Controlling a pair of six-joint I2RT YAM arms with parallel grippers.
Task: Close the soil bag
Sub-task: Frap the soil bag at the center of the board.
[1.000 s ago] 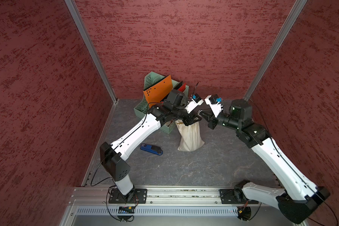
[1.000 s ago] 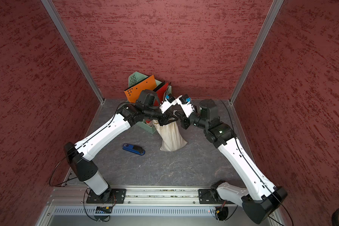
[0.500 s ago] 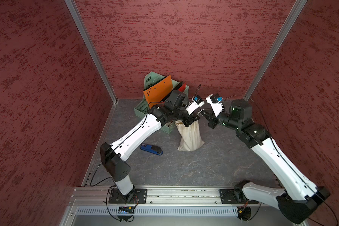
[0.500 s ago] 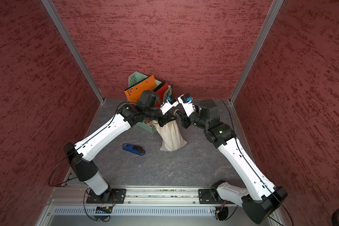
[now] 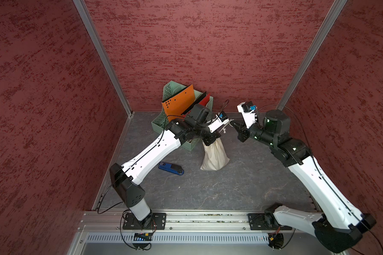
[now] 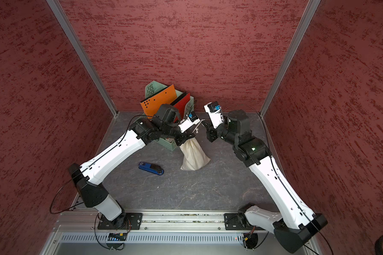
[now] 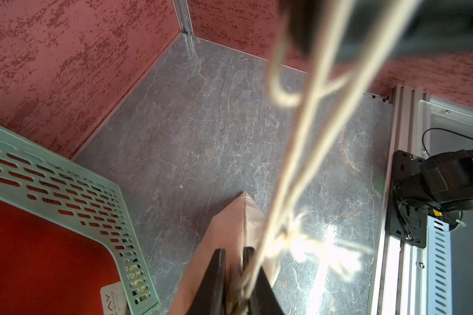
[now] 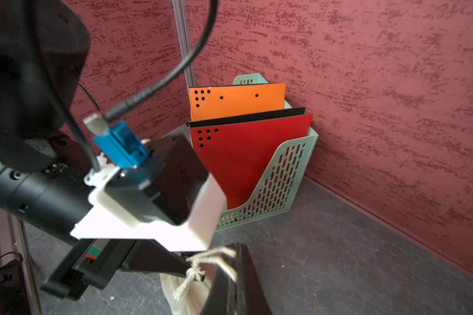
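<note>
The soil bag (image 5: 215, 154) (image 6: 194, 155), a cream cloth sack, stands on the grey floor just in front of the file holder. My left gripper (image 5: 210, 139) (image 6: 182, 140) is shut on its gathered neck; in the left wrist view the dark fingers (image 7: 219, 272) pinch the cloth (image 7: 230, 226). The pale cord (image 5: 227, 123) (image 7: 311, 131) runs taut from that neck to my right gripper (image 5: 235, 125) (image 6: 205, 126), which is shut on it. In the right wrist view the cord (image 8: 210, 253) enters the shut right gripper (image 8: 234, 261), and its frayed knot (image 8: 191, 275) hangs below.
A green slotted file holder (image 5: 161, 123) (image 8: 284, 169) with orange (image 5: 179, 100) and red folders stands against the back wall, right behind my left wrist. A blue stapler (image 5: 171, 169) lies on the floor left of the bag. Red walls close in three sides.
My left jaws have narrowed onto the bag's neck. My right gripper has drawn slightly away to the right with the cord, which is now stretched between the two grippers.
</note>
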